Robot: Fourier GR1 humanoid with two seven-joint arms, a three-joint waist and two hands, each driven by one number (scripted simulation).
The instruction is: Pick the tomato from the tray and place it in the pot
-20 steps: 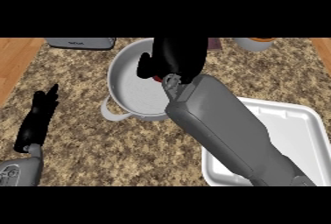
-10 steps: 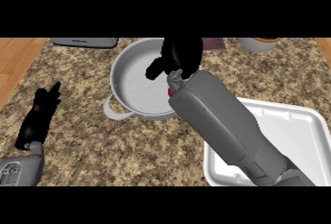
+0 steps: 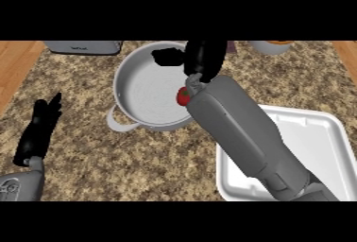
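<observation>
In the head view, your right hand (image 3: 202,56) hangs over the far rim of the grey pot (image 3: 132,80), its forearm running up from the lower right and crossing the pot's near right edge. The fingers of that hand look relaxed and apart, with the thumb side spread toward the left over the pot's far wall; nothing is pinched between them. The tomato (image 3: 182,96) is inside the pot, lying on its floor at the right side, red with a small green top, and partly hidden by the wrist just beside it (you see only its left half). The pot stands on the speckled stone worktop (image 3: 140,156), with one of its handles (image 3: 118,124) showing at the lower left. The white tray (image 3: 314,137) sits on the worktop to the right of the pot, close to it, and the forearm covers much of its left part. Your left hand (image 3: 38,130) rests at the left edge of the view, well apart from the pot, fingers straight and pointing away from you. Along the far edge you can see a grey appliance (image 3: 82,46) at the left and a pale cup-like vessel (image 3: 268,46) at the right, both cut off by the view's edge.
</observation>
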